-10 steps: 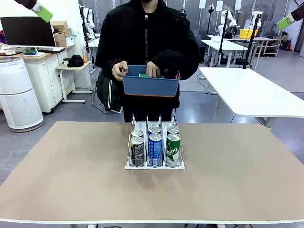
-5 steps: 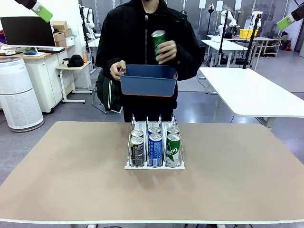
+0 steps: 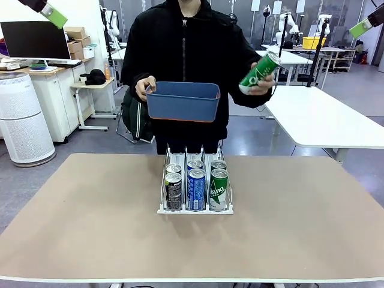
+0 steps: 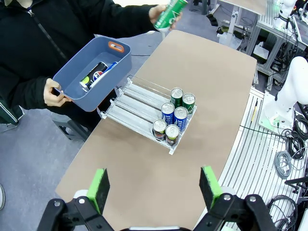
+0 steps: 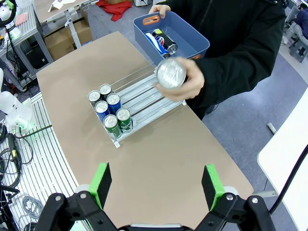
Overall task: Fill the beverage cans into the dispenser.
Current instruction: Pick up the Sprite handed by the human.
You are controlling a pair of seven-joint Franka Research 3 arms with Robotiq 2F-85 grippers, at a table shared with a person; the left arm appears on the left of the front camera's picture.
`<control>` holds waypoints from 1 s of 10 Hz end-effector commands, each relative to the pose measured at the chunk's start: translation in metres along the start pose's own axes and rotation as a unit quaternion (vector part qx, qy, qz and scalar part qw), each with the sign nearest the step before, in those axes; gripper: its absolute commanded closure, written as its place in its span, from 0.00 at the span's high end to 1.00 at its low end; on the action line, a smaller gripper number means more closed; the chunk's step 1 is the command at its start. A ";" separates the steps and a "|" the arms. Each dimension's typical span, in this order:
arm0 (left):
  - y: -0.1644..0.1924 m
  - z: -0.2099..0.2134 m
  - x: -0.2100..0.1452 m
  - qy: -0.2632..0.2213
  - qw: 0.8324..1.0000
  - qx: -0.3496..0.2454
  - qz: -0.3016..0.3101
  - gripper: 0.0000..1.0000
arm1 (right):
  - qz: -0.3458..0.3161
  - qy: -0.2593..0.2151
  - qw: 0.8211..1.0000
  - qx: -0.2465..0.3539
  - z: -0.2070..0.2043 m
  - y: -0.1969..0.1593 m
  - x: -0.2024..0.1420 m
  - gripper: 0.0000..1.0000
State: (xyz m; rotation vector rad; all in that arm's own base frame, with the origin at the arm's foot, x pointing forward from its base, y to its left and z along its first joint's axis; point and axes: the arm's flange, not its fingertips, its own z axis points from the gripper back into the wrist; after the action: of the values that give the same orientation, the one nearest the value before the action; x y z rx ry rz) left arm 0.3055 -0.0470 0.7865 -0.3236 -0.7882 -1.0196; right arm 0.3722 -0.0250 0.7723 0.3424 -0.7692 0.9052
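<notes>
Robot's left hand (image 4: 154, 185) open, high above the surface (image 3: 90, 216), right hand (image 5: 156, 185) open too, dispenser (image 3: 193, 153) at the surface's middle, six beverage cans (image 3: 196, 189) at its robot-side end, person holding a tilted green can (image 3: 260, 72) beside a blue bin (image 3: 182, 102)

Lab: white worktables (image 3: 318, 114), monitor (image 3: 35, 39), cardboard boxes (image 3: 77, 37), floor cables (image 4: 283, 166)

front: fixed, just above the table's (image 3: 90, 228) near edge, facing across to the person (image 3: 186, 48) at the far edge | left wrist: high off the left edge, angled down past the left gripper (image 4: 155, 185) | right wrist: high off the right edge, angled down past the right gripper (image 5: 156, 185) | shared by all three: dispenser (image 3: 180, 157), blue bin (image 3: 183, 102), most of the table
</notes>
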 end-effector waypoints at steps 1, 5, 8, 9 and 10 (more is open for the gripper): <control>0.000 -0.001 -0.001 0.002 1.000 0.003 0.000 1.00 | -0.001 0.000 1.000 0.000 -0.001 0.002 -0.001 1.00; 0.000 -0.001 -0.001 0.002 1.000 0.003 0.000 1.00 | -0.001 0.000 1.000 0.000 -0.001 0.002 -0.001 1.00; 0.000 -0.001 -0.001 0.002 1.000 0.003 0.000 1.00 | -0.001 0.000 1.000 0.000 -0.001 0.002 -0.001 1.00; 0.000 -0.001 -0.001 0.002 1.000 0.003 0.000 1.00 | -0.001 0.000 1.000 0.000 -0.001 0.002 -0.001 1.00; 0.000 -0.001 -0.001 0.002 1.000 0.003 0.000 1.00 | -0.001 0.000 1.000 0.000 -0.001 0.002 -0.001 1.00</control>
State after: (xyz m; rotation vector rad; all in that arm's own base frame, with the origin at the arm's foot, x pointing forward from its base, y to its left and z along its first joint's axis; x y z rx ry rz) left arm 0.3055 -0.0470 0.7865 -0.3236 -0.7882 -1.0196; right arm 0.3722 -0.0250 0.7723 0.3424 -0.7692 0.9052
